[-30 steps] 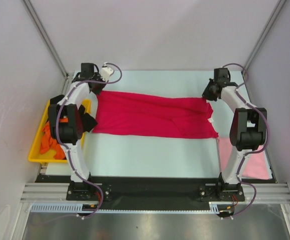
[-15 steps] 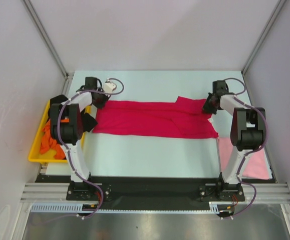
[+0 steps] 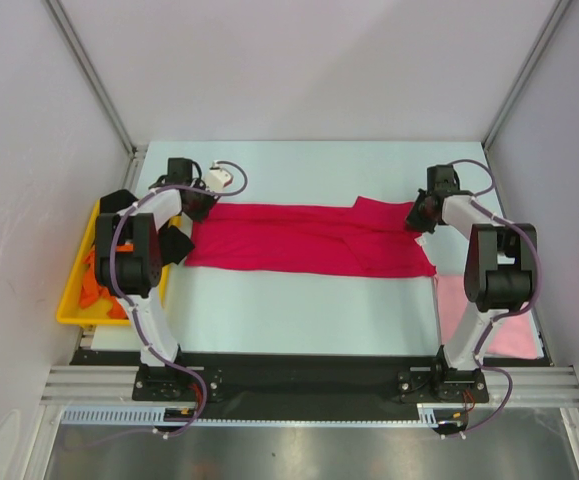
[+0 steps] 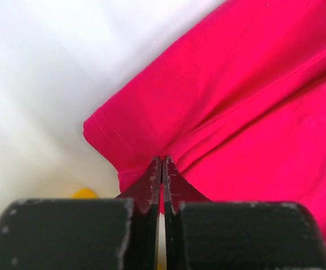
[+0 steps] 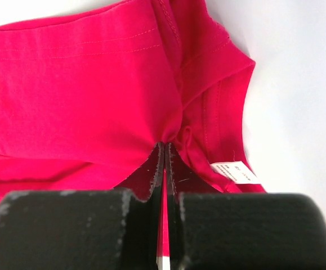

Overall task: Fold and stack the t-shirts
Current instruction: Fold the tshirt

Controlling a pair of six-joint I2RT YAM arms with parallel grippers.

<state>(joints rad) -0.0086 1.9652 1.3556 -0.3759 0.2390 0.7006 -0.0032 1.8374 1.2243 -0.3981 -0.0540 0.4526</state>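
Left gripper (image 4: 161, 163) is pinching hard, its 2 fingers (image 4: 143, 194) pressed tight together on a hemmed corner of the crimson red t-shirt (image 3: 309, 240), and the cloth is gathering into creases right at the tips. Right gripper (image 5: 164, 147) is doing the same at the other end, jaws clenched on a bunch of that same shirt, with folds fanning out from the grip and a small white label (image 5: 233, 171) lying just right of it. From above, the crimson shirt is stretching as a long band from left to right across the far half of the pale table (image 3: 299, 300), the left arm reaching to its far left corner and the right arm to its far right corner. Beside the right gripper, a flap of cloth is rising off the band and doubling over. At the table's left edge, the yellow tray (image 3: 79, 318) is sitting with the orange t-shirt (image 3: 94, 285) crumpled inside, and black cloth (image 3: 119, 199) is showing at its far end, partly behind the left arm; how it is lying, I cannot tell. On the near right, the pale pink t-shirt (image 3: 514, 330) is lying flat beside the right arm, partly hidden by it, just near of the crimson shirt's right end.
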